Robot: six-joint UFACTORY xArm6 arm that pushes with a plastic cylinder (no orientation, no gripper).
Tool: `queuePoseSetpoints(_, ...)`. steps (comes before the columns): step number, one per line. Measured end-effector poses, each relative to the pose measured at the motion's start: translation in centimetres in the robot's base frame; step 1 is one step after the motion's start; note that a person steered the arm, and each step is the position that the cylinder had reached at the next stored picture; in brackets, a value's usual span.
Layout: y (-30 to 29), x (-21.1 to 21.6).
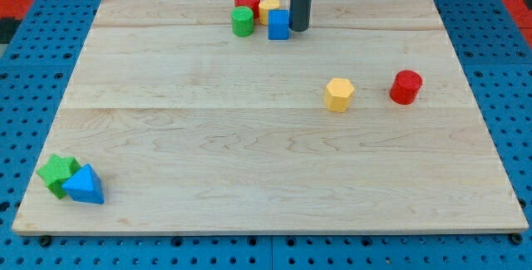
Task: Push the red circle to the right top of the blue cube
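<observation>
The red circle (406,86) is a short red cylinder at the view's right, below mid-height of the upper half. The blue cube (278,24) stands near the view's top centre, in a cluster with a green cylinder (242,22), a red star (246,2) and a yellow block (268,6). My tip (298,30) is at the end of the dark rod, right beside the blue cube's right side. The red circle is far to the right of and below the tip.
A yellow hexagon (338,94) lies to the left of the red circle. A green block (58,173) and a blue triangle (85,184) sit together at the view's bottom left. The wooden board (266,179) lies on a blue pegboard.
</observation>
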State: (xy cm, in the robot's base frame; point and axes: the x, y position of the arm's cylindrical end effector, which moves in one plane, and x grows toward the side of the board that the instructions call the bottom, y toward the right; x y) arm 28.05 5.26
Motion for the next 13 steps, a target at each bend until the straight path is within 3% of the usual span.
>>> queuePoseSetpoints(2, 4.3, 4.7)
queuePoseSetpoints(5, 19.4, 9.8)
queuePoseSetpoints(6, 19.3, 12.9)
queuePoseSetpoints(8, 11.4, 14.3)
queuePoseSetpoints(10, 11.0, 17.8)
queuePoseSetpoints(11, 8.6, 16.9)
queuePoseSetpoints(13, 10.4, 13.4)
